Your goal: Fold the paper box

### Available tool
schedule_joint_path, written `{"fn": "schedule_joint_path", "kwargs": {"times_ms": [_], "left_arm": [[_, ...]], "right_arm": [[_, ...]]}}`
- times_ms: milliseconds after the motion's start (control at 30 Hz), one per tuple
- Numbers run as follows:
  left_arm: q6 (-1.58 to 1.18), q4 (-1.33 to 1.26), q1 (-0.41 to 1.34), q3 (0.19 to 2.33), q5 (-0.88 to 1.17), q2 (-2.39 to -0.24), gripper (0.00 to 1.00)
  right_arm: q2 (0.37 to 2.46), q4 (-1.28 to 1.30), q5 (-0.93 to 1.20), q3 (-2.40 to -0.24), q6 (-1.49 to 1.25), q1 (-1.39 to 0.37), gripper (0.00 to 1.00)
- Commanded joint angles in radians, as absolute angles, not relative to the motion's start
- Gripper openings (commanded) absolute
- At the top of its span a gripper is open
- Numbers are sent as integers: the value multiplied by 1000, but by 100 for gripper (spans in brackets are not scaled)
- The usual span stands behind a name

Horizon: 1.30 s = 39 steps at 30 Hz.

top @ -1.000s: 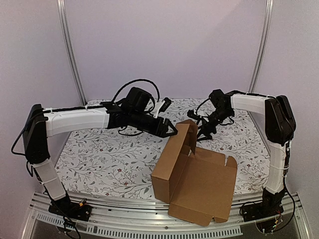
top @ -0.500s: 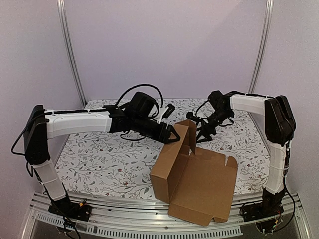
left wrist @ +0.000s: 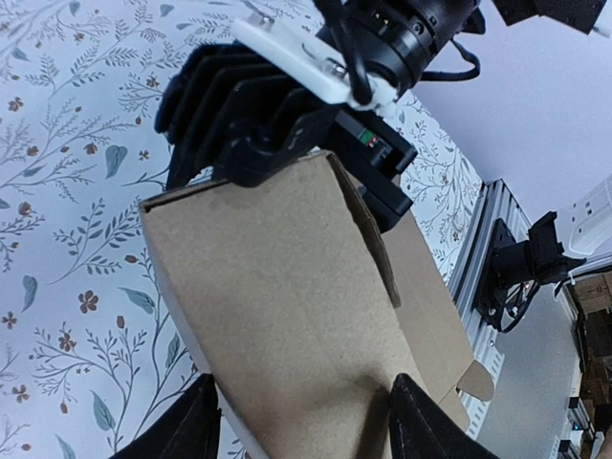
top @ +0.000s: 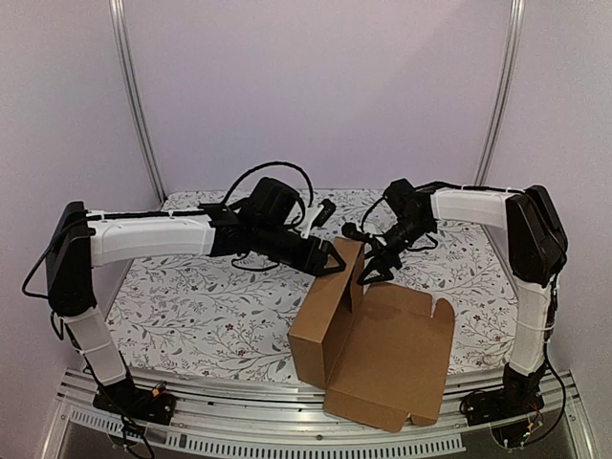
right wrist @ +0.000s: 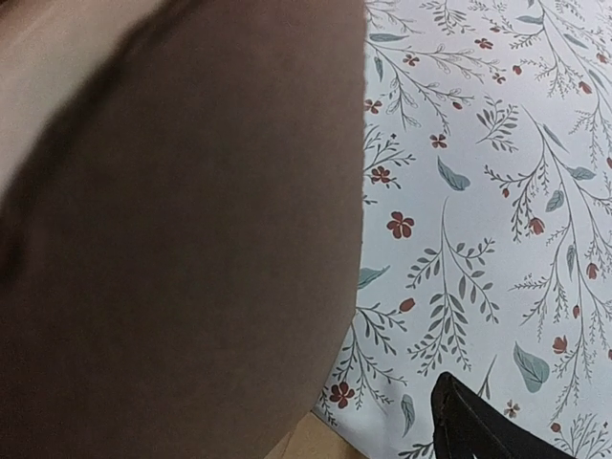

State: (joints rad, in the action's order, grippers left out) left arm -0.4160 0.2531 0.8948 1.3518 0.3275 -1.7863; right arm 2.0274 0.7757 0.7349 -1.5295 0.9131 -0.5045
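The paper box (top: pixel 392 354) is plain brown cardboard at the table's near right. One long wall (top: pixel 320 320) stands up and a wide panel lies flat beside it. My left gripper (top: pixel 332 261) is at the wall's far top corner. In the left wrist view the cardboard face (left wrist: pixel 287 306) spans the wide gap of my left gripper (left wrist: pixel 306 426), which is open. My right gripper (top: pixel 368 271) meets the same corner from the right and is open. A cardboard flap (right wrist: pixel 172 239) hides one finger in the right wrist view. The other fingertip (right wrist: pixel 478 421) stands clear of it.
A floral cloth (top: pixel 201 306) covers the table. The box's flat panel overhangs the metal rail (top: pixel 239 435) at the near edge. Two slanted poles (top: pixel 134 96) rise at the back corners. Loose cables (top: pixel 273 172) loop over the left wrist.
My right gripper has swung left and down onto the box's far corner flap. My left gripper has barely moved. The box has not turned.
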Motion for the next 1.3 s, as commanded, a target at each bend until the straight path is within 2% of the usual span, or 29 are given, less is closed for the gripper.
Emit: {"fn": "schedule_joint_path", "kwargs": {"times_ms": [0, 167, 467, 833, 967, 1133, 1267], "left_arm": [[-392, 200, 901, 1269, 344, -1774, 60], [-423, 49, 883, 1197, 424, -1739, 61], [-485, -89, 849, 1144, 489, -1731, 61], [-503, -116, 844, 1145, 483, -1740, 61], [-504, -121, 836, 1139, 477, -1735, 61], [-521, -147, 829, 1120, 464, -1736, 61], [-546, -192, 828, 1111, 478, -1752, 61]], "right_arm": [[1999, 609, 787, -1478, 842, -518, 84], [1963, 383, 822, -1370, 707, -521, 81], [1950, 170, 907, -1297, 558, -531, 77], [1942, -257, 741, -1137, 235, -541, 42], [1923, -324, 669, -1085, 170, -547, 35], [1896, -350, 522, -1050, 77, -548, 34], [1886, -328, 446, -1054, 8, -548, 25]]}}
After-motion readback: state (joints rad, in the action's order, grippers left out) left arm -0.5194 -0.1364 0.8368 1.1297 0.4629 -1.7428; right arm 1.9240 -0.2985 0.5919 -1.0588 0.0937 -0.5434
